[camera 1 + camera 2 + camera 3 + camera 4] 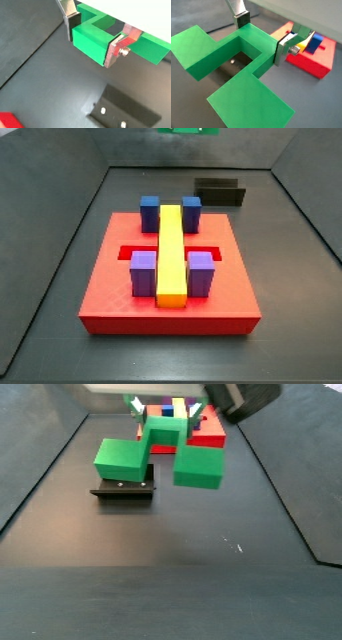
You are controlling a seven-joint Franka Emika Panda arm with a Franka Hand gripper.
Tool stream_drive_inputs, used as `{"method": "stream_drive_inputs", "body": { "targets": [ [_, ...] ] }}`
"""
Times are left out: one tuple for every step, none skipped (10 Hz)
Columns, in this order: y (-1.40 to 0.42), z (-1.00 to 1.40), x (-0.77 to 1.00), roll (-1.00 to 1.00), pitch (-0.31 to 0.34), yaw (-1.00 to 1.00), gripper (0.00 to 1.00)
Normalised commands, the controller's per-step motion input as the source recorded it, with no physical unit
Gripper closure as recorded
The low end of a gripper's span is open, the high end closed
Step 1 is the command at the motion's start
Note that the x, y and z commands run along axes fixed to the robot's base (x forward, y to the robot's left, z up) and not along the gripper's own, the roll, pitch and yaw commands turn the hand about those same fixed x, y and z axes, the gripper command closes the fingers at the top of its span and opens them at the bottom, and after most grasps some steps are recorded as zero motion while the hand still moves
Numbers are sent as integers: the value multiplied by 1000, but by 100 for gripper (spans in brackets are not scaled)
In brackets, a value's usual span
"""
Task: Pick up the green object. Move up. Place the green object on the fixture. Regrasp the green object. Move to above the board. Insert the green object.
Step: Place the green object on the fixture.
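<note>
In both wrist views the gripper (93, 34) (261, 34) has its silver fingers (115, 49) clamped on the middle block of the bright green blocky object (93, 42) (221, 60), held in the air. In a side view its arms spread sideways, level, above the small black fixture (123, 490). In a side view the flat red board (107, 288) carries a long yellow bar (171, 253) and blue blocks (150, 213) and purple blocks (143, 276)

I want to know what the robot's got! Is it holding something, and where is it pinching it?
Yes. The gripper, up in the air, holds the green object, pinching its taller middle block between the two fingers; the side arms stick out free.
</note>
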Motion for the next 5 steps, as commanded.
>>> {"method": "stream_drive_inputs", "body": {
  "targets": [
    [-177, 123, 794, -551, 0, -286, 100],
    [-14, 237, 809, -831, -14, -266, 100],
    [0, 243, 874, -871, 0, -217, 100],
    [-23, 163, 871, -769, -20, -149, 100],
    [-171, 0, 751, -631, -37, 0, 100]
  ]
}}
